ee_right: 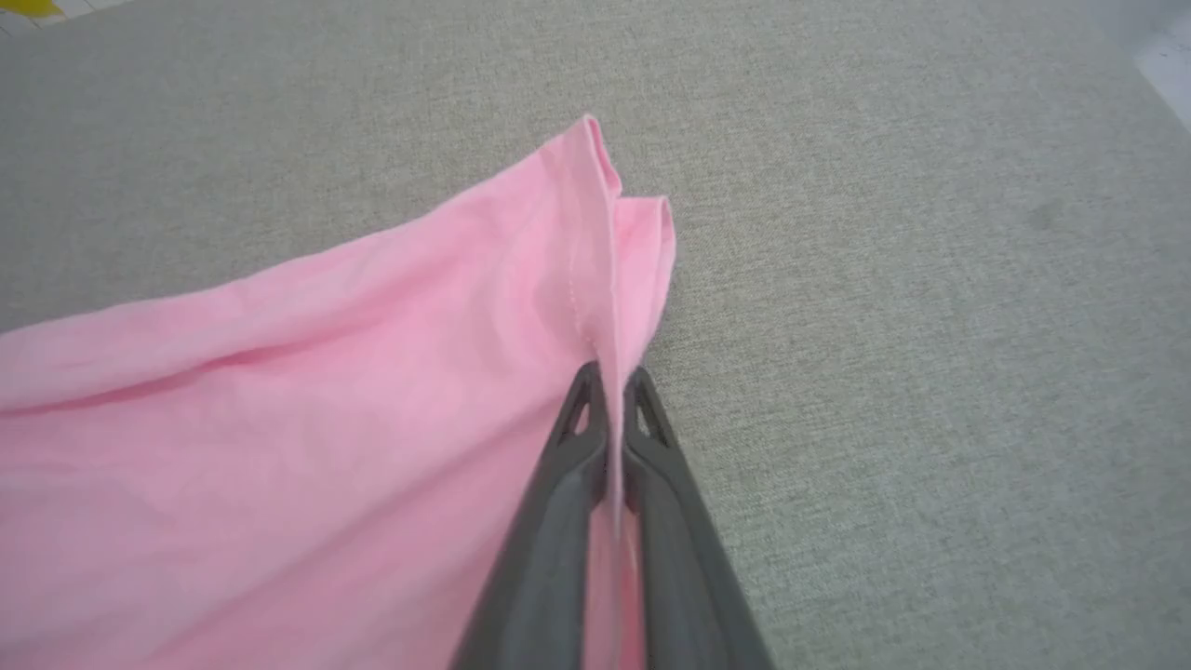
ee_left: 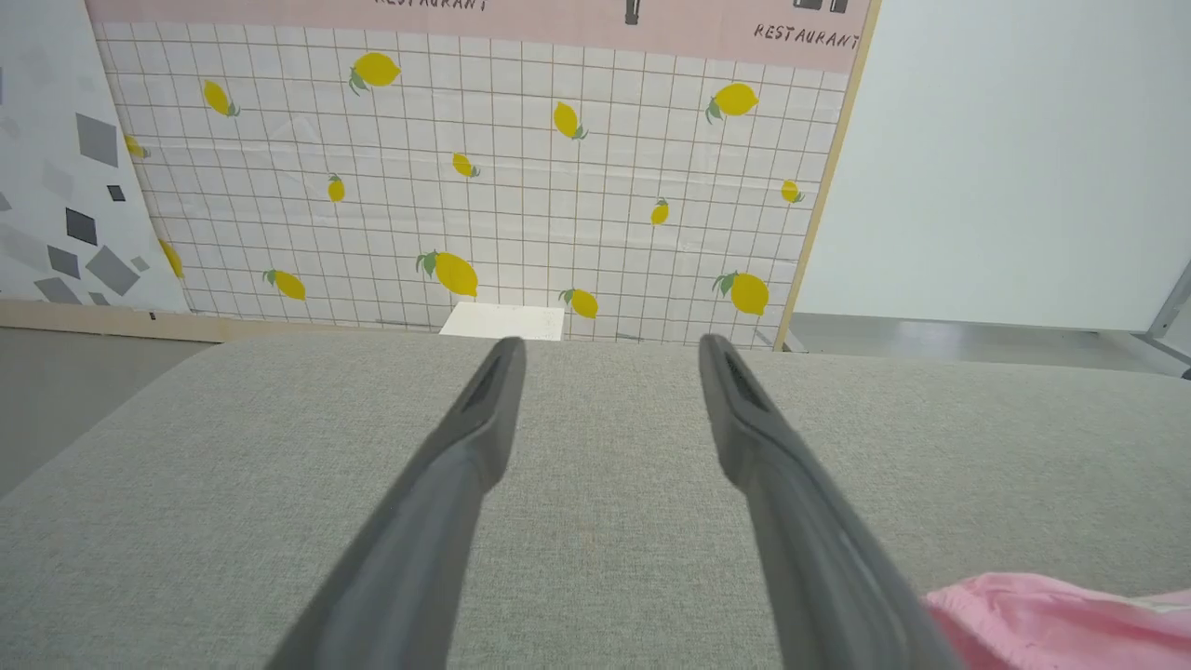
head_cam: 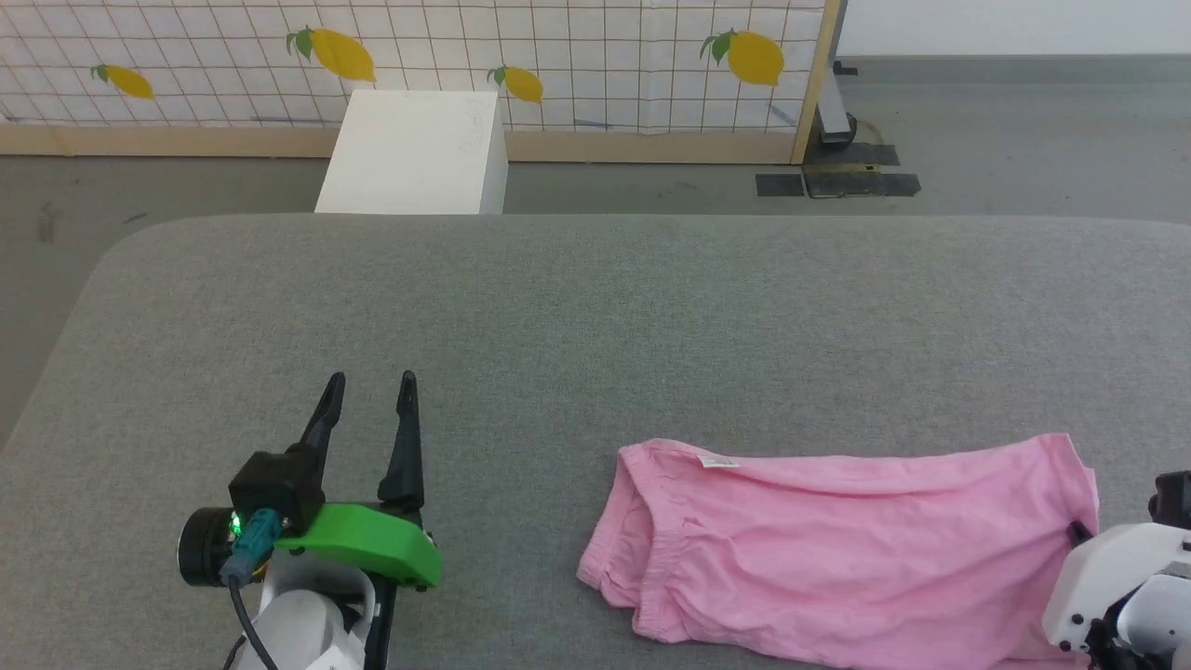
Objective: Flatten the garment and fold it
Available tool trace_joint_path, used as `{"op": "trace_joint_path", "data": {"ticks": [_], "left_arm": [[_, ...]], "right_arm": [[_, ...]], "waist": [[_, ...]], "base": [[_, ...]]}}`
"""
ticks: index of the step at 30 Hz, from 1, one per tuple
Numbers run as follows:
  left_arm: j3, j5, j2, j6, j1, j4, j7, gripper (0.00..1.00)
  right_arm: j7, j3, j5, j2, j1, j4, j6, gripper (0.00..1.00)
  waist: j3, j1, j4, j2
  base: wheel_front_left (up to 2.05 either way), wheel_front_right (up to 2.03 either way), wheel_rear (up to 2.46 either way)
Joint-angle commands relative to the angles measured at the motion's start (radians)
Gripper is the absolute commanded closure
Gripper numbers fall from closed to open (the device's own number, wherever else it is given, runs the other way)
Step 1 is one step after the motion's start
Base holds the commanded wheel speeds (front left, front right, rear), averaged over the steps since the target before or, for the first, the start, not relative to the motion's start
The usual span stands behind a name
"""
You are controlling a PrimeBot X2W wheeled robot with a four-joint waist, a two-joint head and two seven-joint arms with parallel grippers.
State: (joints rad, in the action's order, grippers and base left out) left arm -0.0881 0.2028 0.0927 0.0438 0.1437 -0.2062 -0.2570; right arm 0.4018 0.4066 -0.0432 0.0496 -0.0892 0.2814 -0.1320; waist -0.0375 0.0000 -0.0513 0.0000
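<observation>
Wrist view: right hand (ee_right: 614, 380) pinches garment (ee_right: 279, 419) hem.

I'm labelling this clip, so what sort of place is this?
Probably a staged test room, not a home: a printed lemon-tile backdrop marked RESTAURANT, a bare grey floor, and a grey cloth-covered table.

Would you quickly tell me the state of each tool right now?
Left tool: open, holding nothing.
Right tool: closed on a hemmed edge of the garment.
</observation>
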Motion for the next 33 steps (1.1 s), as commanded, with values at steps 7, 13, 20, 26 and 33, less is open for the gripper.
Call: {"op": "trace_joint_path", "data": {"ticks": [7, 13, 20, 26, 33], "left_arm": [[0.024, -0.029, -0.014, 0.019, -0.002, -0.011, -0.005, 0.0], [0.031, -0.036, -0.02, 0.026, 0.01, -0.009, -0.005, 0.0], [0.023, -0.046, -0.027, 0.036, 0.041, -0.012, -0.005, 0.0], [0.024, -0.047, -0.033, 0.039, 0.051, -0.012, -0.005, 0.0], [0.032, -0.048, -0.037, 0.04, 0.051, -0.013, -0.005, 0.0]], "right_arm": [[0.24, -0.282, -0.106, 0.001, 0.109, -0.44, 0.001, 1.0], [0.328, -0.533, -0.113, 0.001, 0.096, -0.603, 0.001, 1.0], [0.288, -0.713, -0.121, 0.001, -0.021, -0.441, 0.001, 1.0], [0.246, -0.826, -0.157, 0.001, -0.107, -0.246, 0.001, 1.0], [0.2, -0.896, -0.278, 0.001, -0.151, -0.149, 0.001, 0.0]], "waist": [[-0.014, 0.0, -0.003, 0.0], [-0.029, 0.0, -0.008, 0.0], [-0.065, 0.0, -0.037, 0.0], [-0.091, 0.0, -0.056, 0.0], [-0.101, 0.0, -0.052, 0.0]], "base": [[0.0, 0.0, 0.0], [0.0, 0.0, 0.0], [0.0, 0.0, 0.0], [0.0, 0.0, 0.0], [0.0, 0.0, 0.0]]}}
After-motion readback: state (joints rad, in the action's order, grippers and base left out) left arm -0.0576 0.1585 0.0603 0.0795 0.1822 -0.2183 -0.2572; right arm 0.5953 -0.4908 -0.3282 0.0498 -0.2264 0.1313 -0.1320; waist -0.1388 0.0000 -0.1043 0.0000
